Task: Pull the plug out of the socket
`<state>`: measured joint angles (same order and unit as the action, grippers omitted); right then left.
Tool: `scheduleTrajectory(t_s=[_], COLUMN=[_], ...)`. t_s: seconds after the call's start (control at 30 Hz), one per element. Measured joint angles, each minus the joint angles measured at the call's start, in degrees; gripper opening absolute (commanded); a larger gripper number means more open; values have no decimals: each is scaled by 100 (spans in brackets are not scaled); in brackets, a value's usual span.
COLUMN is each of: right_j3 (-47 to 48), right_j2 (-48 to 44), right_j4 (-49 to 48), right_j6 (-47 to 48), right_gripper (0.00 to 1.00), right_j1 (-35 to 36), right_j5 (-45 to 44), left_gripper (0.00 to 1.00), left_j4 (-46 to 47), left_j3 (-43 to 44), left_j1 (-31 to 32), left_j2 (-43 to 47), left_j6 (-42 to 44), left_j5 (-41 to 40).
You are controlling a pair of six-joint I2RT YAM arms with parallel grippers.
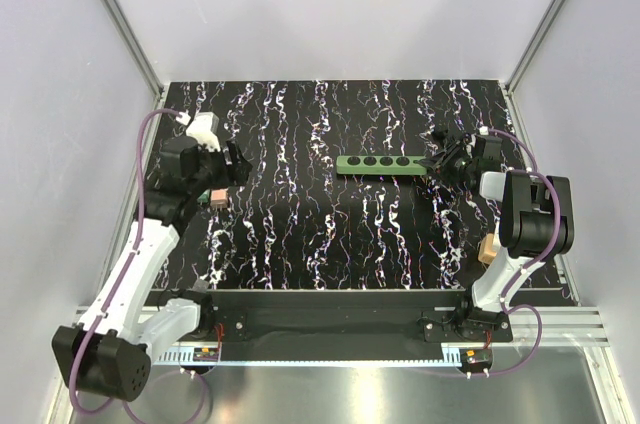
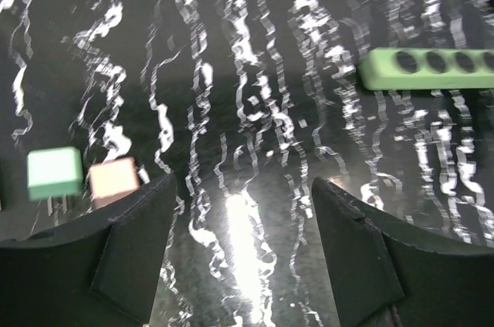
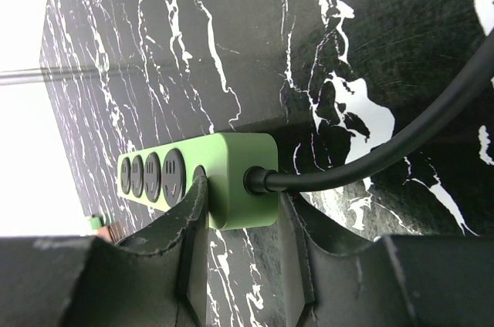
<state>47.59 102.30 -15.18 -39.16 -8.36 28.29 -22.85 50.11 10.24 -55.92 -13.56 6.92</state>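
So the plug looks like it's already out. The green power strip (image 1: 383, 163) lies toward the far right part of the table (image 1: 330, 244), running parallel to the far edge, and every hole I can see in it is empty.

The right gripper (image 1: 436, 162) is pinching the strip's cord end, one finger on the socket face and one on the underside, right where the black cord (image 3: 401, 142) comes out. My guess is that's the anchor, so the strip can't slide or lift when something gets yanked from it.

The left gripper (image 2: 243, 188) is over by the left edge, well apart from the strip, with its fingers spread and nothing between them. Just beside its left finger there's a small green plug (image 2: 54, 173) lying on the table, prongs showing underneath, and a pinkish block (image 2: 113, 178) right next to it. Can't tell if the two touch.

It reads like a drop-off spot, kept clear of the strip.
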Motion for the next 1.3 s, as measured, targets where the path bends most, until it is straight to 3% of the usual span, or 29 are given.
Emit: scheduleTrajectory(t_s=[0.43, 1.07, 1.2, 1.23, 1.3], right_j3=[297, 1617, 2221, 2269, 2380], right_j2=[103, 1137, 1403, 1401, 1394], right_j4=[251, 393, 750, 870, 1086], right_j6=[186, -1705, -1390, -1285, -1025], right_gripper=[0, 1, 29, 48, 59], right_j1=[345, 256, 251, 251, 249], right_j5=[-120, -1967, -2170, -2223, -2321], left_gripper=[75, 74, 72, 72, 72], left_j4=[299, 365, 387, 402, 446], left_j3=[-107, -271, -271, -271, -280], left_j1=[0, -87, -87, -87, -87], left_j2=[417, 398, 350, 341, 341], left_j6=[-186, -299, -330, -341, -350], left_j5=[697, 844, 981, 1014, 1071])
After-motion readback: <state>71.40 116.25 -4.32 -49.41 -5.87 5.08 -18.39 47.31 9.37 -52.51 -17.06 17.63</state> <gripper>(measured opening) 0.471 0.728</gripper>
